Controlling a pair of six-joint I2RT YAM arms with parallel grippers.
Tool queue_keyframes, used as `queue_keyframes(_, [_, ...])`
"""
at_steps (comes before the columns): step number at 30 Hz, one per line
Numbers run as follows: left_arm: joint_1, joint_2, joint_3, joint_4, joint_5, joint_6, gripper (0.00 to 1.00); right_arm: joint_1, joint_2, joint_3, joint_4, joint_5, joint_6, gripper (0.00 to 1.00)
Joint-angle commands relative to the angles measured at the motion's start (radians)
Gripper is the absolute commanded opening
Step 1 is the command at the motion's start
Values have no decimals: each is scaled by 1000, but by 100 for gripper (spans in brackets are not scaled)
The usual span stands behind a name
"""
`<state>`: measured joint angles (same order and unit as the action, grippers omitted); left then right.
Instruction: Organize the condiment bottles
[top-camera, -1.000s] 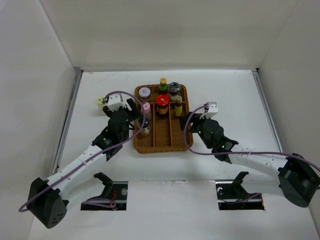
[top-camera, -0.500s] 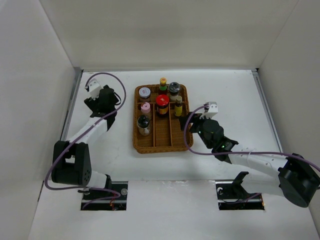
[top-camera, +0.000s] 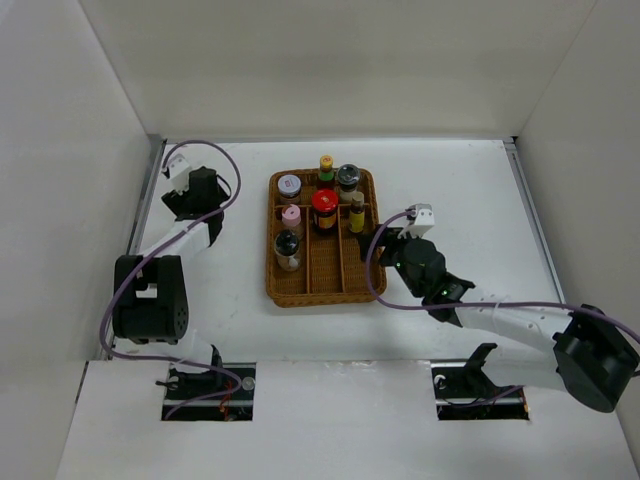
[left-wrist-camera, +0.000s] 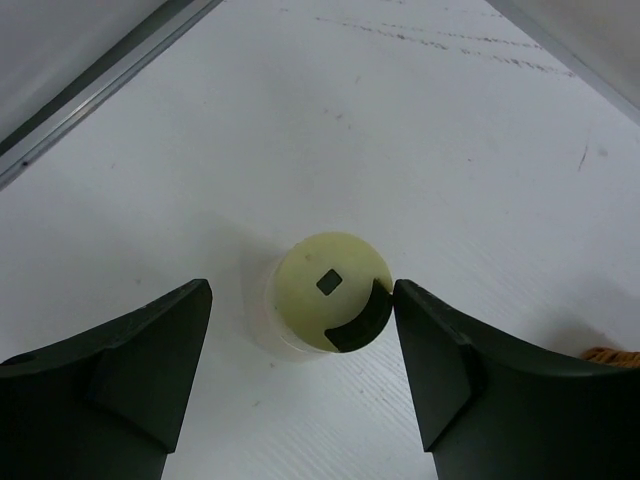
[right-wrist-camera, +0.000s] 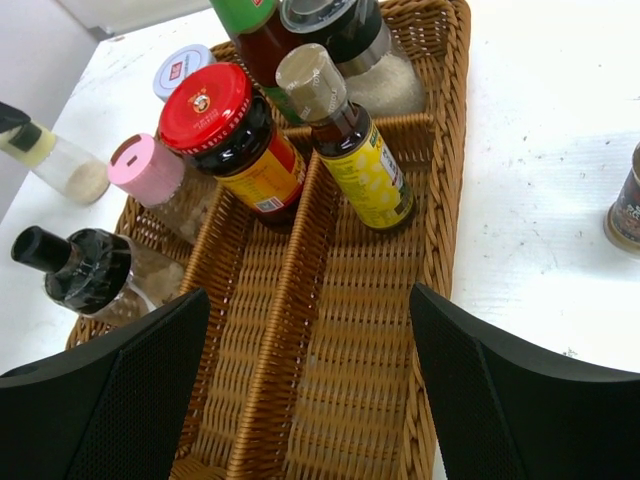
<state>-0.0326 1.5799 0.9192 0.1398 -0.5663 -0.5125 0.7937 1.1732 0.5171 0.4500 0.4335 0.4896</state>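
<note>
A small cream-capped bottle (left-wrist-camera: 328, 290) stands on the white table between the open jaws of my left gripper (left-wrist-camera: 300, 292), its cap touching the right finger (left-wrist-camera: 440, 360). In the top view the left gripper (top-camera: 194, 198) hides it. The brown wicker tray (top-camera: 325, 292) holds the bottles with white (top-camera: 289, 185), yellow (top-camera: 326, 161), grey (top-camera: 348, 176), red (top-camera: 324, 199), tan (top-camera: 357, 200), pink (top-camera: 291, 214) and black (top-camera: 287, 245) caps. My right gripper (right-wrist-camera: 310, 295) is open and empty above the tray's right compartment, near the tan-capped bottle (right-wrist-camera: 345, 140).
A dark bottle (right-wrist-camera: 628, 205) stands on the table just right of the tray, at the edge of the right wrist view. The table's metal edge rail (left-wrist-camera: 90, 90) and the left wall are close to the left gripper. The tray's near half (right-wrist-camera: 330, 400) holds only the black-capped bottle.
My left arm has swung from the tray's left compartment to the far left of the table, over the cream-capped bottle. The right arm has barely moved.
</note>
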Motion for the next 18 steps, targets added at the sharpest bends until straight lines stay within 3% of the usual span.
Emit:
queue_keyframes(1, [9, 12, 47, 30, 39, 6, 72, 12, 5, 35, 55, 4, -5, 85])
queue_keyframes(8, [24, 74, 76, 43, 75, -1, 70, 17, 14, 38, 53, 1, -2, 85])
queue_keyframes(13, [18, 74, 63, 53, 62, -4, 52, 17, 19, 35, 56, 1, 0, 85])
queue_keyframes(18, [-60, -42, 56, 46, -1, 54, 44, 17, 31, 43, 55, -1, -3, 85])
